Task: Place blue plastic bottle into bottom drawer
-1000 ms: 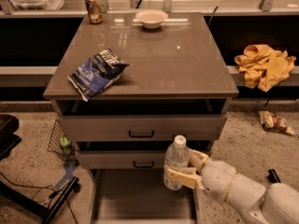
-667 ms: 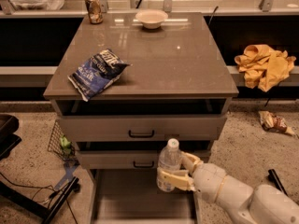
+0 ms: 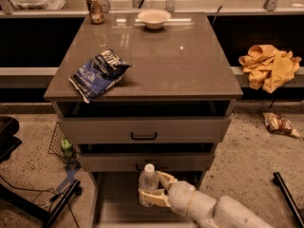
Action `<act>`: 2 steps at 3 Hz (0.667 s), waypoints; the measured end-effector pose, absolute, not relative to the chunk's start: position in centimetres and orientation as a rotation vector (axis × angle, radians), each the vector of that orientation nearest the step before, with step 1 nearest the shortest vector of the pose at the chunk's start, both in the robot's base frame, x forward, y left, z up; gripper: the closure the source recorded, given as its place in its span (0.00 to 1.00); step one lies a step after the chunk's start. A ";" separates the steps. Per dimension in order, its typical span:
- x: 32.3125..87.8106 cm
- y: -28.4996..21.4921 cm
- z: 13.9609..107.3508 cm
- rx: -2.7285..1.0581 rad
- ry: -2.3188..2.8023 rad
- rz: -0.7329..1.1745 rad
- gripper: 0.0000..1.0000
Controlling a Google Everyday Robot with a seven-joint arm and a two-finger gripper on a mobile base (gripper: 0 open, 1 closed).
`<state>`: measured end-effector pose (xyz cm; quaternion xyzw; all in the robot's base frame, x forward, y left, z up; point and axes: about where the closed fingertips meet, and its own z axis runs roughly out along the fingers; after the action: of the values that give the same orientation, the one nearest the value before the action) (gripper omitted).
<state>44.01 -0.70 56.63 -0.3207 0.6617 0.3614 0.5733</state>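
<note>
The blue plastic bottle [image 3: 148,184], clear with a white cap, stands upright inside my gripper [image 3: 154,190]. The gripper's cream fingers [image 3: 153,199] are shut around the bottle's lower half. My arm reaches in from the bottom right. The bottle hangs over the open bottom drawer [image 3: 118,198], the lowest grey drawer of the cabinet, pulled out toward the camera with its plain grey floor showing. The bottle's cap is level with the front of the middle drawer [image 3: 142,161].
On the cabinet top [image 3: 152,56] lie a blue snack bag [image 3: 97,73], a brown can [image 3: 95,7] and a white bowl [image 3: 154,18]. A yellow cloth [image 3: 269,66] hangs at right. A wrapper [image 3: 279,124] lies on the floor. Black frame and cables [image 3: 42,203] are at lower left.
My gripper has carried the bottle leftward and lower, from the drawer's right side to above the middle of the open bottom drawer.
</note>
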 end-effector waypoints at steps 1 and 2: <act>45.5 2.7 49.5 -0.803 1.544 0.864 1.00; 47.5 5.6 44.9 -0.879 1.546 0.873 1.00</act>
<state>47.46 5.63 44.94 -0.3711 0.6527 0.3686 0.5481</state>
